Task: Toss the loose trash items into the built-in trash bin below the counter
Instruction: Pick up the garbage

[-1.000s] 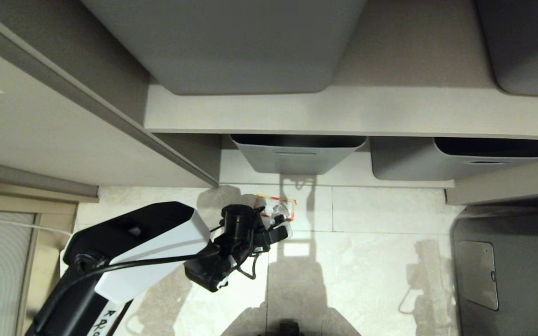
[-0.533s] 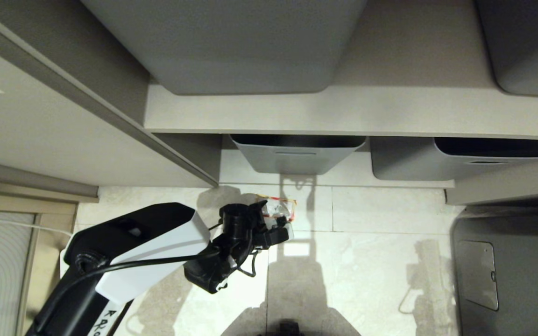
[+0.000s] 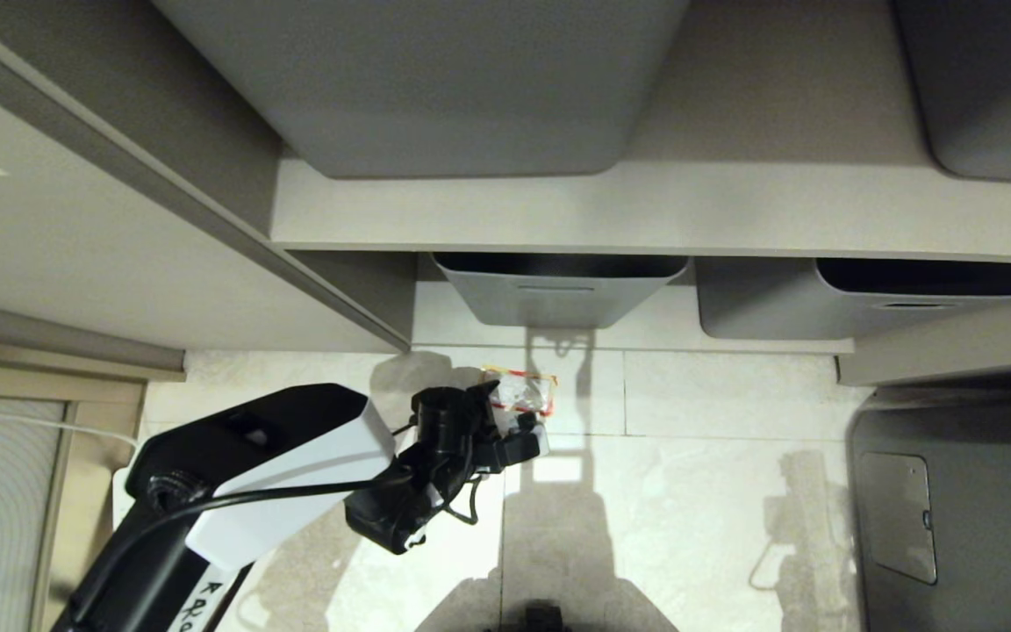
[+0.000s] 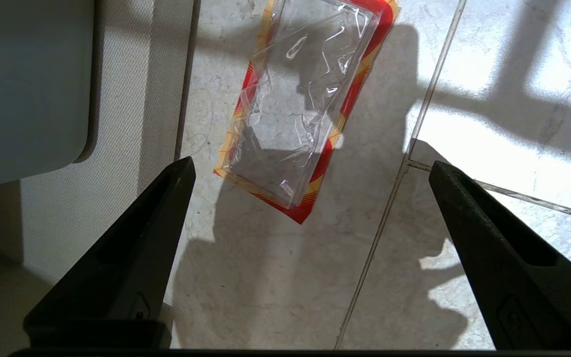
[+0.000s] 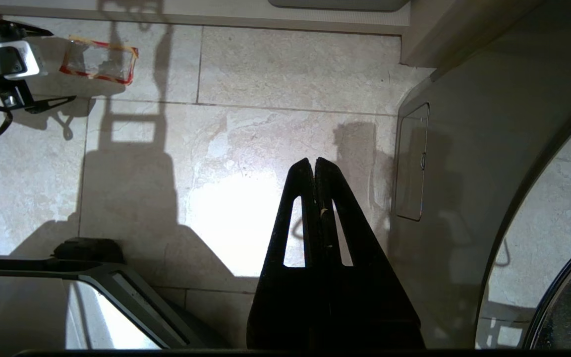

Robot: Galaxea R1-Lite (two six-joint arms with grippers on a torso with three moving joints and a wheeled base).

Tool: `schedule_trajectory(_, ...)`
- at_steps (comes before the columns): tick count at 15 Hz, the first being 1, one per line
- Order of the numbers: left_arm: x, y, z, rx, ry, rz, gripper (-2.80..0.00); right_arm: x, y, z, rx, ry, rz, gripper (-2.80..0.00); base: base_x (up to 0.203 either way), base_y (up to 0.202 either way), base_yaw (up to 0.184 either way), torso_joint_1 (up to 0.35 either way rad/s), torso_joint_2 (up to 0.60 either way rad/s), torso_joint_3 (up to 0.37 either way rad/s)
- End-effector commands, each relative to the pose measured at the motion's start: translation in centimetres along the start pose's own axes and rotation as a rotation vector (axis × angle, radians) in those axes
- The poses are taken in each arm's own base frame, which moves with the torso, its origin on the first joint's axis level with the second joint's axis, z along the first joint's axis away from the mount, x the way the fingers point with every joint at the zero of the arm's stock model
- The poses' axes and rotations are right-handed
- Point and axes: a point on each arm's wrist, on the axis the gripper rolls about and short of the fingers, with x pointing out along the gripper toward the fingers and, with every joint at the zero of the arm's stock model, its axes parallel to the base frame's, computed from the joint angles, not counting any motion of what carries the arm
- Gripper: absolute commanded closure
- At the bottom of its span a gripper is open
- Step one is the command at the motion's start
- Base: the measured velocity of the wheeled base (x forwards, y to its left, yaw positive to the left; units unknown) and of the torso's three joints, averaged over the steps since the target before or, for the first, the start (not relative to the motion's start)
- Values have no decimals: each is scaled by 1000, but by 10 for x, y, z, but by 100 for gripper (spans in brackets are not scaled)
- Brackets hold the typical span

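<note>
The left claw (image 4: 310, 168) hangs over the floor with its jaws spread wide and nothing between them, pointed down at the wrapper (image 4: 305, 104). That wrapper, clear with red-and-yellow edges, lies flat on the pale floor tiles (image 3: 699, 491), just in front of the lowest shelf (image 3: 646, 338) and near the left tub (image 3: 558, 294) on it. The wide spread looks chosen to straddle the wrapper's short side, so that the fingers can come down on both edges and pinch the thin film off the tile. In the wrist view the wrapper sits ahead of the fingertips, not yet between them, so the claw is apart from it.

The right claw (image 5: 314, 166) is shut and empty, parked well away from the wrapper, over bare floor.

Against the earlier head view, the left claw has opened wider and its wrist has turned a little; the wrapper has not moved. No bin flap is in view.
</note>
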Motion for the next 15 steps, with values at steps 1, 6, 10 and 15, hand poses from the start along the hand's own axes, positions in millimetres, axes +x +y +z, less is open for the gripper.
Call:
schedule_trajectory(1, 1, -2, -1, 10, 1, 3, -280, 0, 0, 0, 0, -2, 1, 0, 0, 0, 0, 0, 0, 0)
schedule_trajectory(6, 0, 2, 1, 34, -20, 43, -280, 0, 0, 0, 0, -2, 2, 0, 0, 0, 0, 0, 0, 0)
schedule_trajectory(10, -4, -4, -1, 95, -54, 2, -280, 0, 0, 0, 0, -2, 3, 0, 0, 0, 0, 0, 0, 0)
schedule_trajectory(15, 2, -3, 8, 170, -75, 31, -280, 0, 0, 0, 0, -1, 1, 0, 0, 0, 0, 0, 0, 0)
